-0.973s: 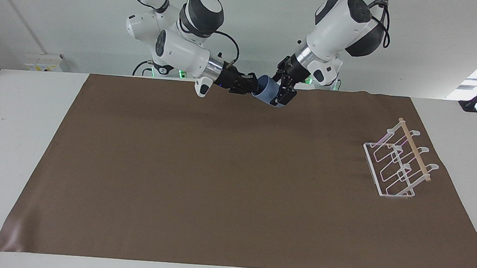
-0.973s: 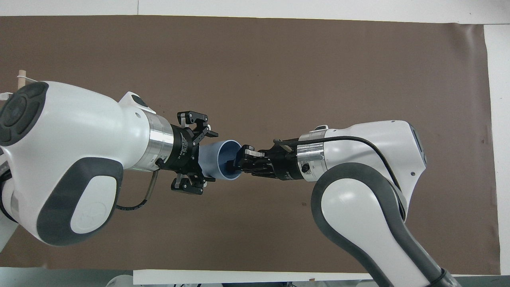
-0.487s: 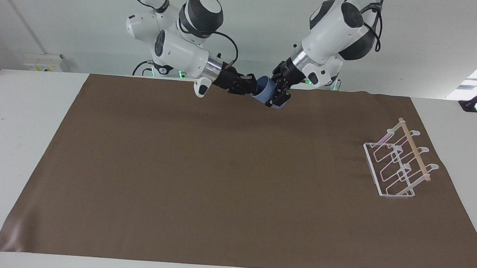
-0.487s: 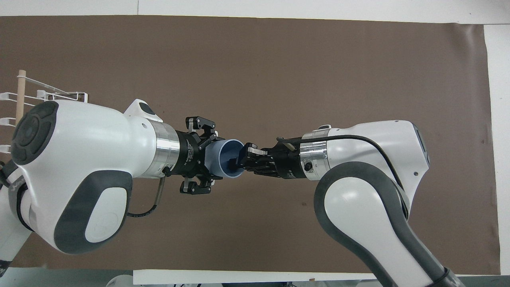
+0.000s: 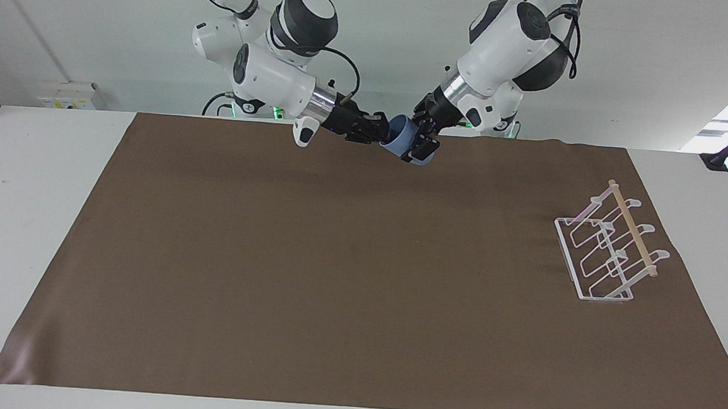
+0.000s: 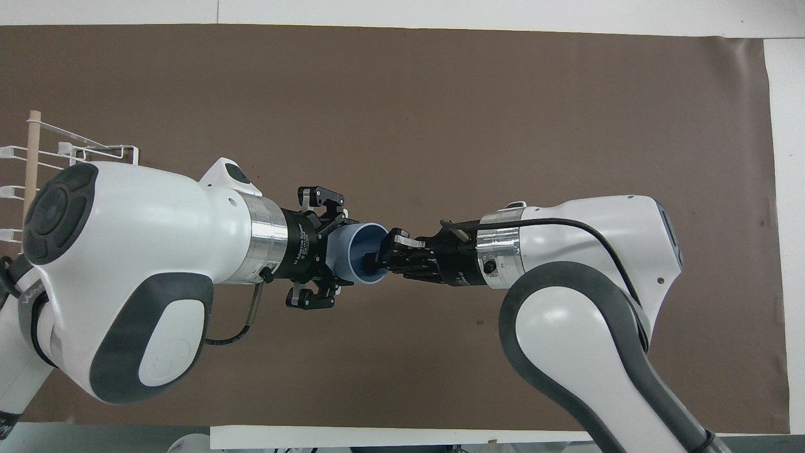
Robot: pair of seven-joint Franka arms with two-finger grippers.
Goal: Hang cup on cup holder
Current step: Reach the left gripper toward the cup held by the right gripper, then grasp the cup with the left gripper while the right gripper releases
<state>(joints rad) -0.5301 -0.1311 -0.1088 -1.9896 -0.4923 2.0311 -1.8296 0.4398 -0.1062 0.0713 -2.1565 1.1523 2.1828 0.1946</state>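
Note:
The light-blue cup (image 5: 400, 137) (image 6: 349, 253) hangs on its side in the air over the middle of the brown mat. My left gripper (image 5: 419, 146) (image 6: 336, 253) is shut around its base end. My right gripper (image 5: 382, 131) (image 6: 381, 255) is shut on its rim, with one finger inside the mouth. The white wire cup holder (image 5: 607, 251) (image 6: 44, 154) stands on the mat at the left arm's end of the table. In the overhead view the left arm covers part of it.
A brown mat (image 5: 347, 279) covers most of the white table (image 5: 38, 165). Only the cup holder stands on it. Both arms meet above the middle of the mat.
My left gripper has closed on the cup's base end. Both hands and the cup have shifted slightly toward the right arm's end. The right gripper has kept its hold on the rim.

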